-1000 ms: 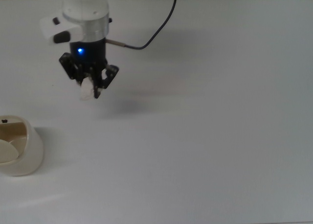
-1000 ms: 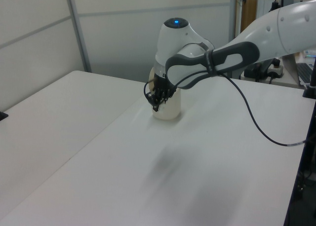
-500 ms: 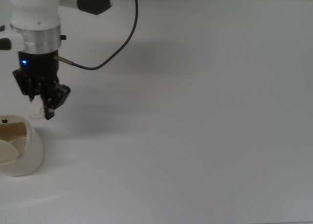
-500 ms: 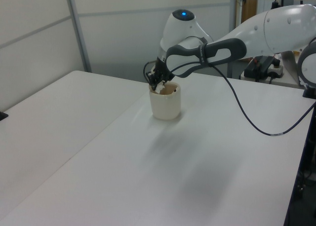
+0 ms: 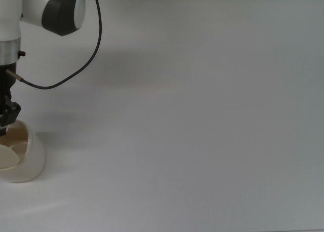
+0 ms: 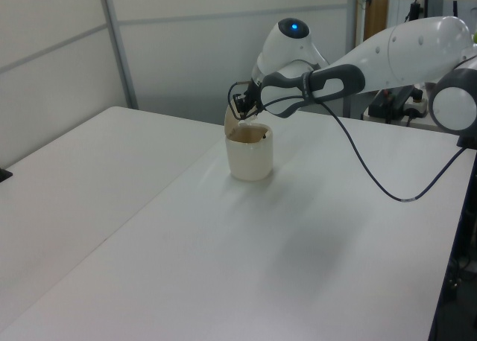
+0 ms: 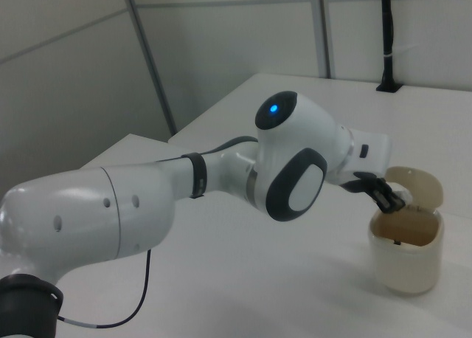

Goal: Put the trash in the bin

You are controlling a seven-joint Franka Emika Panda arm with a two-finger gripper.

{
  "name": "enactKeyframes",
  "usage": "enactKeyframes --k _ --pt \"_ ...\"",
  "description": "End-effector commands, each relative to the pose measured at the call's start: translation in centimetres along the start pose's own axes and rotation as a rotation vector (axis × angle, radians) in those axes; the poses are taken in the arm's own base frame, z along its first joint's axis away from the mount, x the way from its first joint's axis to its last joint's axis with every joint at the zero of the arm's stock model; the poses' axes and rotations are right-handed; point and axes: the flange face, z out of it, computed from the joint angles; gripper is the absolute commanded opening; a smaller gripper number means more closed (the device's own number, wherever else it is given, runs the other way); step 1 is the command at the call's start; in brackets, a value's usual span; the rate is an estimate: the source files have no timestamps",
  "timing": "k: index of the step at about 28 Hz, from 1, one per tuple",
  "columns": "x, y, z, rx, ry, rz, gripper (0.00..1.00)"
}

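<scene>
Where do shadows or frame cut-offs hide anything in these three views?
Top view: the bin and gripper are clipped by the top view's left edge, with soft arm shadows on the table. Left view: even light, faint shadow. Right view: the arm fills the foreground.

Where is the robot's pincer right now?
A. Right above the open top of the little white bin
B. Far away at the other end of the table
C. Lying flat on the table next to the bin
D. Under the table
A. In the left view the pincer hangs just over the open mouth of the bin, and the right view shows it at the bin's rim too.
</scene>
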Motion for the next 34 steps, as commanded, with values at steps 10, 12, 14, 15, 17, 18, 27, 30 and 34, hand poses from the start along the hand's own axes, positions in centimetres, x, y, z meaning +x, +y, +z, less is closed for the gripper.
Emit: enactKeyframes --k 10,12,14,15,17,18,27,30,34 --pt "-0.2 0.1 2.2 -0.067 0.052 0.011 1.00" --pt "-0.3 0.0 2.2 -0.071 0.053 0.005 1.00" --pt "-0.3 0.0 2.2 -0.071 0.053 0.004 1.00" --pt "-0.3 0.0 2.1 -0.071 0.054 0.004 1.00" --pt "-0.3 0.0 2.1 -0.071 0.054 0.004 1.00" --pt "-0.2 0.0 2.0 -0.070 0.054 0.006 1.00" --pt "-2.2 -3.6 -4.6 -0.115 -0.178 -0.172 1.00" --pt "-3.7 -5.2 -7.5 -0.093 -0.321 -0.271 1.00" --pt "-5.4 -6.2 -10.5 -0.079 -0.458 -0.374 1.00"
